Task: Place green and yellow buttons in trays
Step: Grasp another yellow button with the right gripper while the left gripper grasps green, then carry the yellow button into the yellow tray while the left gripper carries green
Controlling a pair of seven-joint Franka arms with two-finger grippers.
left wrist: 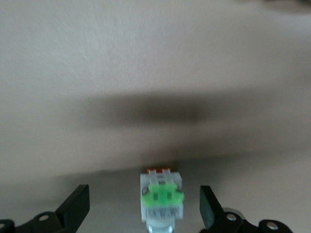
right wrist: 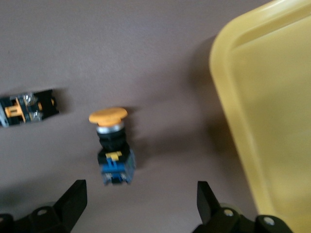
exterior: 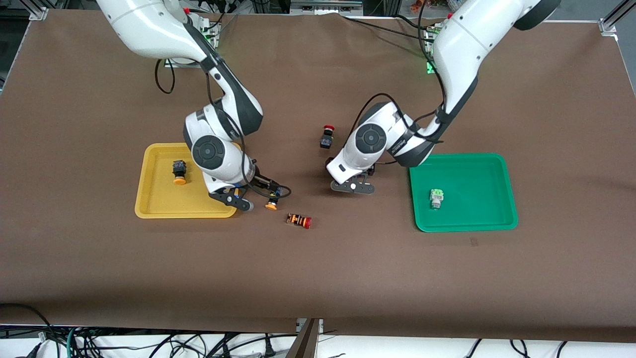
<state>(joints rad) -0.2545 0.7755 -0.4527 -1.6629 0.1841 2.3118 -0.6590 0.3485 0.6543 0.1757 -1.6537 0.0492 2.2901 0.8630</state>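
Both arms mid-pick. Right tool [exterior: 258,199] hovers well above the worktop by the yellow tray [exterior: 149,209], fingers spread wide, holding nothing. A yellow-cap button [right wrist: 112,145] lies on its side on the worktop [exterior: 318,278] between the open fingers, a bit off centre, cap pointing away from the tool. Likely best to centre over the dark body, drop, then pinch the body, not the round cap, which may slip.

Left tool [exterior: 354,186] is also spread open and empty, with a green-cap button [left wrist: 162,199] lying between its fingers; square the fingers to the flat grey sides.

One yellow-cap button [exterior: 179,171] is already in the yellow tray, one green-cap button [exterior: 436,198] in the green tray [exterior: 497,223].

Clutter: orange-striped red-cap switch [exterior: 299,220] near the right tool's target, keep clear. Black red-mushroom switch [exterior: 326,136] near the left tool, not blocking.
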